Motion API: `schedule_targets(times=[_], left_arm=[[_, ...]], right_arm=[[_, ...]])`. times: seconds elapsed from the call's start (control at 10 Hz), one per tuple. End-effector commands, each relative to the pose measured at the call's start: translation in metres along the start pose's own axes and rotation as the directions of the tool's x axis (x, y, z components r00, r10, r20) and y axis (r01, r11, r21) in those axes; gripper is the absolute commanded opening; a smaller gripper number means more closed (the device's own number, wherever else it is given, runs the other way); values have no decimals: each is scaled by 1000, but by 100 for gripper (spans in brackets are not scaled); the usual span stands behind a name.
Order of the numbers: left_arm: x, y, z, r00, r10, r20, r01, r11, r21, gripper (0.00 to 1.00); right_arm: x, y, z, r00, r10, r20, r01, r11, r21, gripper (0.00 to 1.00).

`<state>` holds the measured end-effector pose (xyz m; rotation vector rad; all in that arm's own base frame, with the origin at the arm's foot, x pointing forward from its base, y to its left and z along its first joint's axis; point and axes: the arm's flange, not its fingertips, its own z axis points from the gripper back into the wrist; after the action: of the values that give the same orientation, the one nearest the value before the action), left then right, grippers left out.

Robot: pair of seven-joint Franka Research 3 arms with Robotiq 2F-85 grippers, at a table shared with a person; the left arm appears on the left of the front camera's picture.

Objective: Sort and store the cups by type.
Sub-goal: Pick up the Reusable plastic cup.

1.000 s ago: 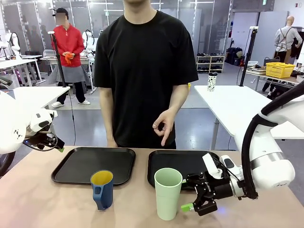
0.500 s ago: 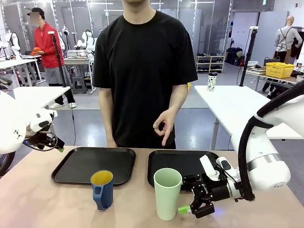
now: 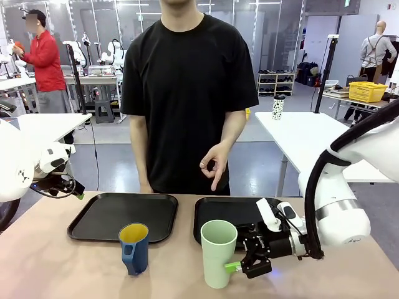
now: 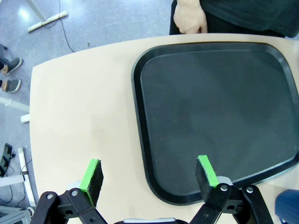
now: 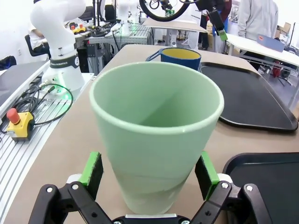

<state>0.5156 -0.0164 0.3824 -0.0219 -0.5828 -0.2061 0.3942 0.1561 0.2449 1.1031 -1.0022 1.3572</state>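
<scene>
The mint-green tumbler [image 3: 219,252] stands upright on the tabletop [image 3: 75,268], near the front edge and just in front of the right black tray [image 3: 227,212]. The right hand [image 3: 235,256] reaches in low from the right, level with the tumbler's lower half. In the right wrist view its green pads [image 5: 92,169] stand spread on either side of the tumbler [image 5: 156,135], released and not clamped on it; whether a pad touches the wall cannot be told.

The dark blue mug [image 3: 134,248] with its yellow inside stands upright to the left of the tumbler, apart from it, just in front of the left black tray [image 3: 106,215], with its handle turned toward the near side.

The left hand [image 4: 149,175] hangs released above the left end of the tabletop, one finger over bare wood and the other over the rim of the left tray [image 4: 215,107], grasping nothing.

At the far side a person stands with one hand [image 3: 215,167] held above the right tray.
</scene>
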Motion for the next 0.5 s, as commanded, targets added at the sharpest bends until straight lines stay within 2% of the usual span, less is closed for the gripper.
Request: schedule_targets(times=[0.0,0.4], left_arm=[[0,0,1,1000,-1,1,1,1000,0,100],[0,0,1,1000,-1,1,1,1000,0,100]], right_arm=[[-29,5,-17,999,22,27,-22,1000,2,100],[-38,5,-34,999,-4,47,3,1000,29,100]])
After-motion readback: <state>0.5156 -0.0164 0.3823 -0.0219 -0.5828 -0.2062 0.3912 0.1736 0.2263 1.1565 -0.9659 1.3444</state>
